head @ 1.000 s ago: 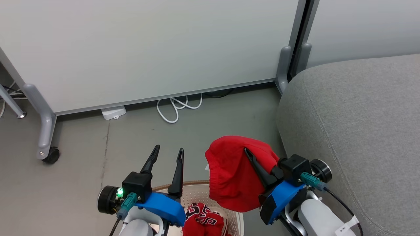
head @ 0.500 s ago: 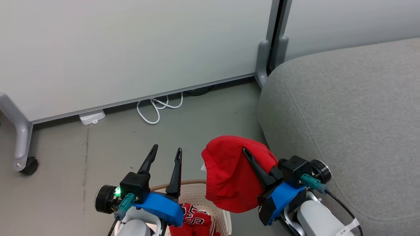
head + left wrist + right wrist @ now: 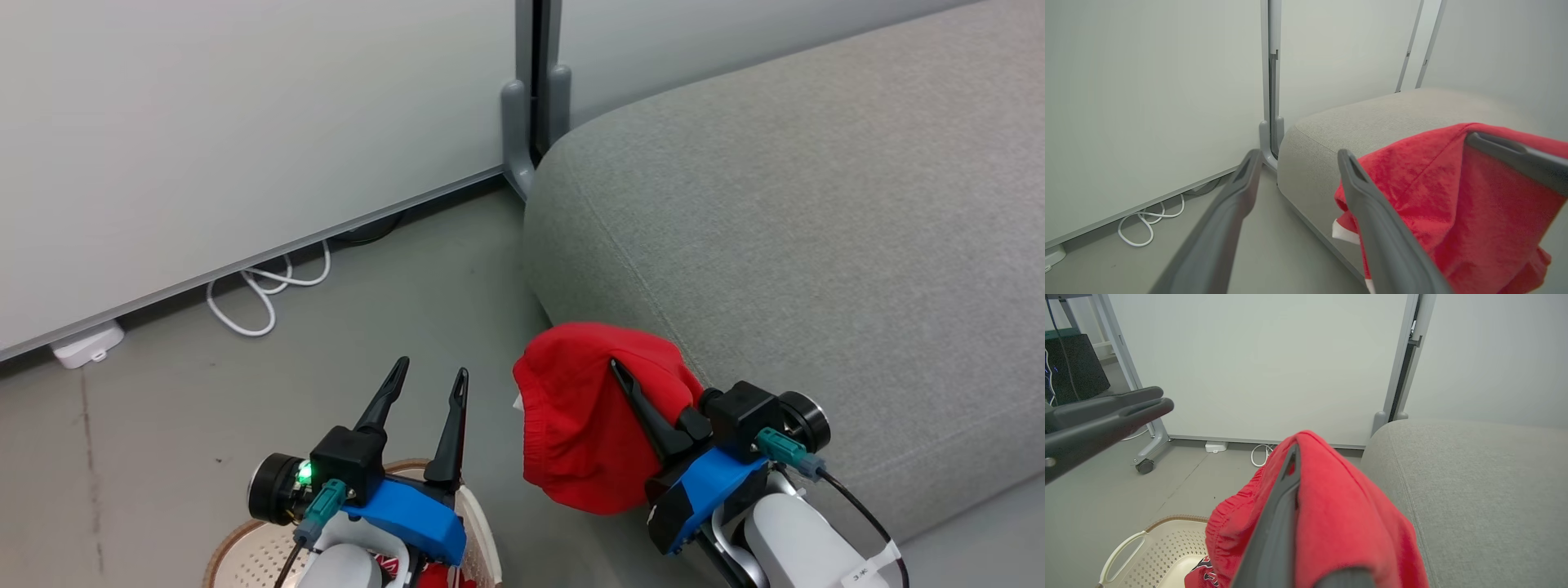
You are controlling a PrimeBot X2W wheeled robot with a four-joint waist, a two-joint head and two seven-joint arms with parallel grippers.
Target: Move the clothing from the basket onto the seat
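Right end effector (image 3: 629, 377) closed on a red garment (image 3: 571, 433): one dark finger bare along the left of the cloth, the other buried under it. Garment bunched and draped over those fingers, held up in the air, clear of the basket (image 3: 245, 545). Gathered elastic hem towards the left end effector in the head view; a strip of white trim at the lower edge in the left wrist view. From the head camera, cloth overlapping the front edge of the grey sofa (image 3: 775, 245); hard to tell whether over the cushion or just short of it.

Left end effector (image 3: 431, 369) open and empty, the two long fingers spread with bare floor (image 3: 408, 286) between them, pointing towards the wall panel (image 3: 245, 122). Near the held garment, not touching it.

Basket on the floor at the bottom of the head view, under the left arm, brown rim and perforated cream wall partly hidden. Inside, a second red garment (image 3: 1202, 575) with black-and-white lettering, crumpled at the bottom, seen best from the right wrist.

Sofa to the right of the basket, rounded corner close to a grey post (image 3: 535, 98) of the wall panel. White cable (image 3: 261, 294) looped on the floor at the foot of the panel, a small white plug block (image 3: 82, 347) beside it.
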